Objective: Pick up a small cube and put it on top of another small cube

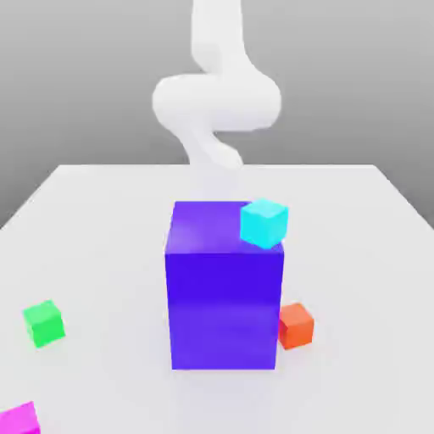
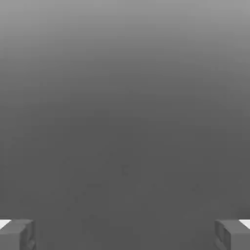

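Note:
The small magenta cube (image 1: 19, 420) lies on the white table at the near corner on the exterior view's left, partly cut off by the picture's edge. A small green cube (image 1: 43, 323) sits a little farther back on the same side. A small orange cube (image 1: 295, 325) rests against the lower right side of the tall purple block. A small cyan cube (image 1: 264, 223) sits at the block's top right corner. My white arm (image 1: 216, 102) rises behind the block, far from the magenta cube. In the hand view my gripper (image 2: 125, 235) stands open, its fingertips (image 2: 17, 234) wide apart with nothing between them.
A tall purple block (image 1: 225, 297) stands in the middle of the white table (image 1: 110, 237) between the arm and the near edge. Behind the table is a plain grey backdrop, which the hand view also faces.

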{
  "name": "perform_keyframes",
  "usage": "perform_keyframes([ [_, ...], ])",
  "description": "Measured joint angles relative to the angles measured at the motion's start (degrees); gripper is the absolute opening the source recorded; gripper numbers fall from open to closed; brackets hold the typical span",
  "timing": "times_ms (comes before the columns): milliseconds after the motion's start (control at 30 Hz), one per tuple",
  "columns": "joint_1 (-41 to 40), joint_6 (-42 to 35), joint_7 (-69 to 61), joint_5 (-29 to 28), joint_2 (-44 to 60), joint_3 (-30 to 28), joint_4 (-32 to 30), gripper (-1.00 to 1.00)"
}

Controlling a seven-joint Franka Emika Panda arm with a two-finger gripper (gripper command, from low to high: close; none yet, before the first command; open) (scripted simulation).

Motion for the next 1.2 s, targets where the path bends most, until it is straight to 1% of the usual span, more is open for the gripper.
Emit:
perform_keyframes([
  [300,-5.7,4.4,8.7,-0.1,19.0,-1.4,2.4,0.0],
  [600,-10.2,8.8,16.6,0.7,37.7,-4.4,4.7,0.0],
  [800,-13.1,11.7,21.0,2.6,50.3,-6.0,6.2,0.0],
  [1033,-16.3,15.1,24.7,6.4,65.0,-7.7,8.1,0.0],
  [1167,-17.8,20.6,24.2,8.3,73.3,-6.5,9.9,0.0],
  [1200,-18.0,21.5,24.0,8.5,74.5,-6.3,10.2,-1.0],
])
